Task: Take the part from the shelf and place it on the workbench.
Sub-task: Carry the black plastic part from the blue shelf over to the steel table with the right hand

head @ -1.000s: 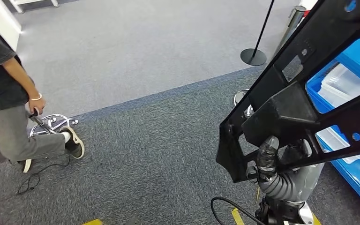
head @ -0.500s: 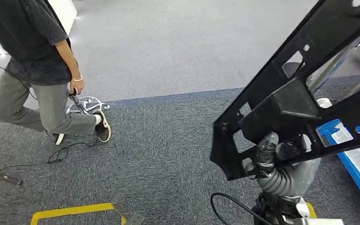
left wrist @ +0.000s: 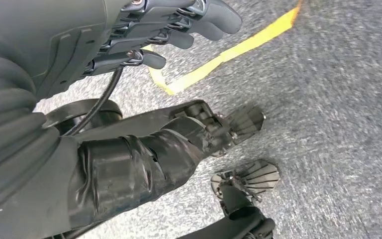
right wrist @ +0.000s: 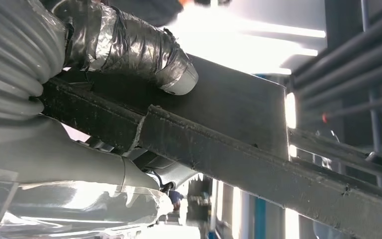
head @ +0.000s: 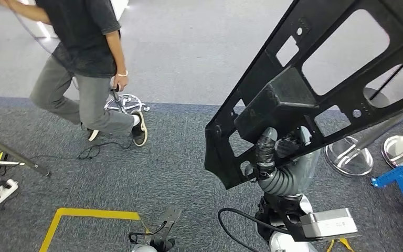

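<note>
The part [head: 294, 100] is a large black plastic frame with several cut-outs, held up above the grey carpet on the right of the head view. My right hand [head: 280, 157] grips its lower bar from beneath, with the taped thumb wrapped over the edge. In the right wrist view the taped thumb [right wrist: 129, 45] presses on the part's black bar [right wrist: 238, 134]. My left hand [left wrist: 144, 35] hangs over the carpet with its fingers apart and nothing in it.
A person [head: 84, 63] stays in place with knees bent at the upper left, beside a chrome base [head: 126, 102]. Two chrome stanchion bases [head: 349, 157] stand at the right, by a blue bin edge [head: 399, 176]. Yellow floor tape [head: 84, 215] and a power strip [head: 0, 193] lie at the lower left.
The whole picture has shifted: the camera has turned, so the blue bins slid off to the right and the person now stands further right in the frame. The part stays in my right hand.
</note>
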